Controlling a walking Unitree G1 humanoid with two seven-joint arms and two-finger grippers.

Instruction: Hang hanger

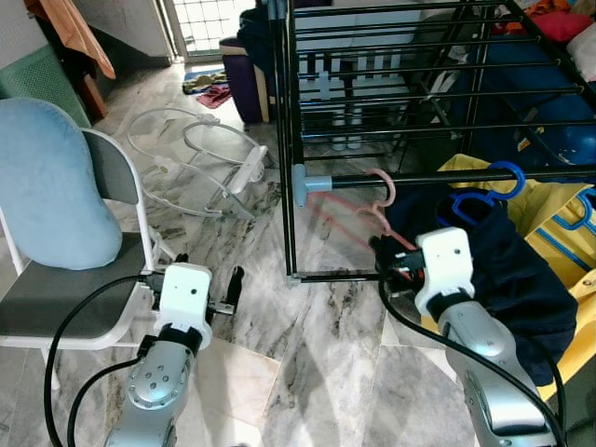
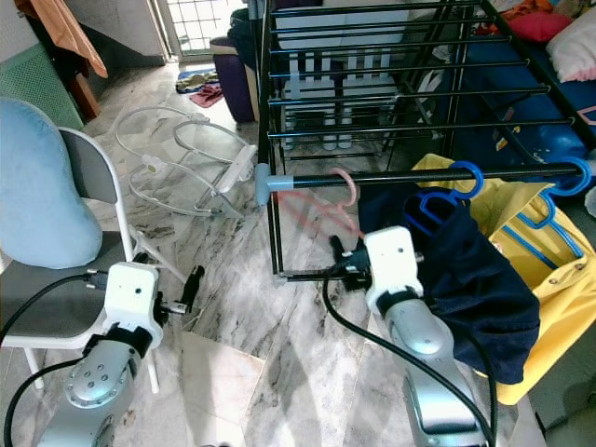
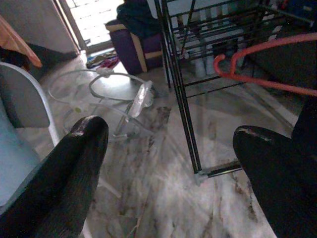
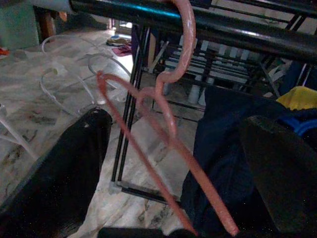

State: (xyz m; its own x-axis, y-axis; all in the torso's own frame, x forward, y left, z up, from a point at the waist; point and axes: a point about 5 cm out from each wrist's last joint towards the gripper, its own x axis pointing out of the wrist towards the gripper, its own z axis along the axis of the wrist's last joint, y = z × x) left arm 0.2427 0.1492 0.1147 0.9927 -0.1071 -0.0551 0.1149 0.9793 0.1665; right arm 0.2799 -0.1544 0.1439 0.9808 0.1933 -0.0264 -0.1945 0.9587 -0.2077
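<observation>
Left eye view: right gripper [image 1: 384,253] sits just below the rack's front rail [image 1: 447,177]. The pink hanger [image 1: 377,209] has its hook over that rail, directly above the gripper, body slanting down toward the fingers. From here I can't tell whether they're holding it. Left gripper [image 1: 207,284] is low beside the grey chair [image 1: 56,303], well apart from the rack; looks idle.

Right eye view: same layout. Blue hangers [image 2: 447,191] carrying a dark garment [image 2: 484,279] and a yellow one [image 2: 545,270] hang further along the rail, past the gripper's outer side. Likely why the pink one went on the bare end.

Left wrist view: fingers [image 3: 74,178] spread wide, nothing between them, only marble floor [image 3: 168,163]. The pink hanger shows close by, at the upper right edge.

Right wrist view: this settles the grip. Fingers [image 4: 64,178] are parted, the hanger runs down between them, contact unclear. Hook is fully over the rail, so my read is it carries its own weight.
</observation>
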